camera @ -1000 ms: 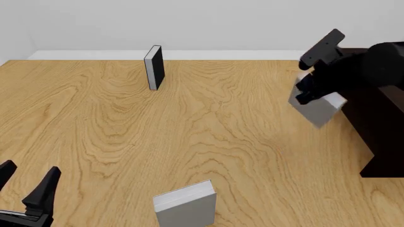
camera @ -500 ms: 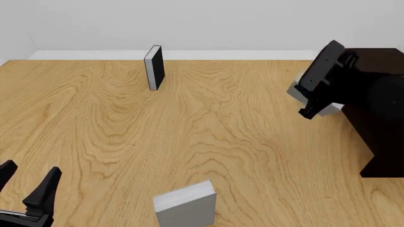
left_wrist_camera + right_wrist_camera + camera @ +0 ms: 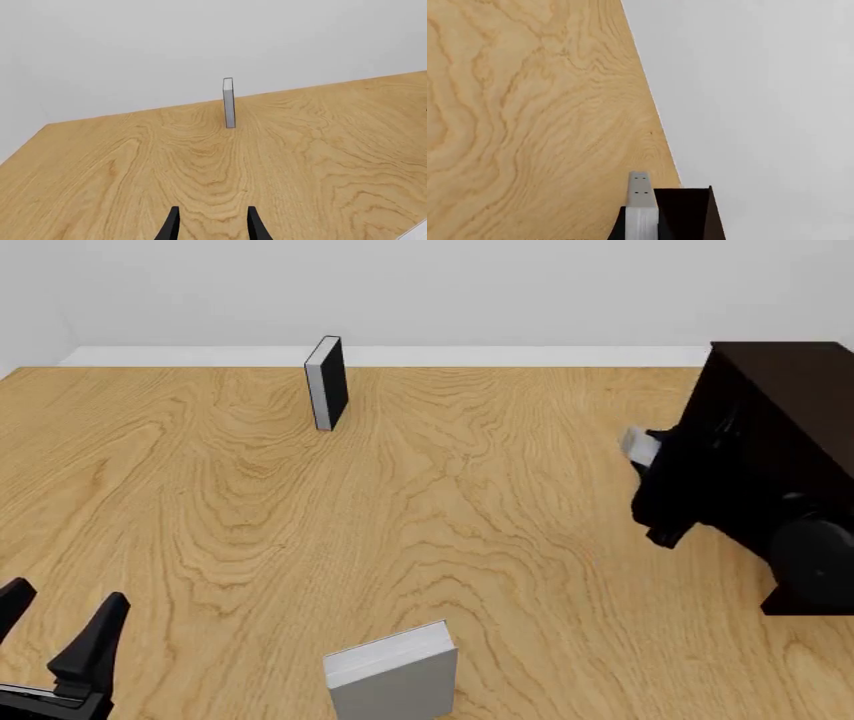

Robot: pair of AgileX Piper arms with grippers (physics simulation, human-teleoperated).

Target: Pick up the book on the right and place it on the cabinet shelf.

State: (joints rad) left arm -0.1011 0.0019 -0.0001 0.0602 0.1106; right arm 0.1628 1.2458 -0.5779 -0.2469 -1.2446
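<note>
- Pale wood with a strong swirling grain makes up the table [image 3: 441, 530], which meets a plain light-grey wall along its far edge.
- At the table's right edge stands the cabinet [image 3: 787, 420], a big block so dark it is nearly black, reaching back close to the far right corner.
- Against the cabinet's left face sits the right gripper [image 3: 663, 490], a dark mass raised above the table top.
- Its jaws are closed on the book [image 3: 642, 446], of which only a small light-grey corner shows just left of the cabinet in the front view.
- Seen from the right wrist, the book [image 3: 641, 210] is a slim pale strip between the dark fingers, lying right alongside the cabinet's [image 3: 684, 212] dark side.
- Whether the book touches the cabinet shelf cannot be told; the shelf itself is not visible.
- Near the far edge, left of centre, a black-covered book [image 3: 326, 382] stands upright and alone; the left wrist view shows it [image 3: 229, 102] edge-on.
- At the near edge, about midway, stands a thicker grey book [image 3: 392, 672], upright and slightly turned.
- Low over the near left corner is the left gripper [image 3: 54, 635], jaws spread apart with nothing between them.
- From its own wrist camera the left gripper's [image 3: 212, 225] two dark fingers [image 3: 172, 224] point across bare wood toward the black-covered book.
</note>
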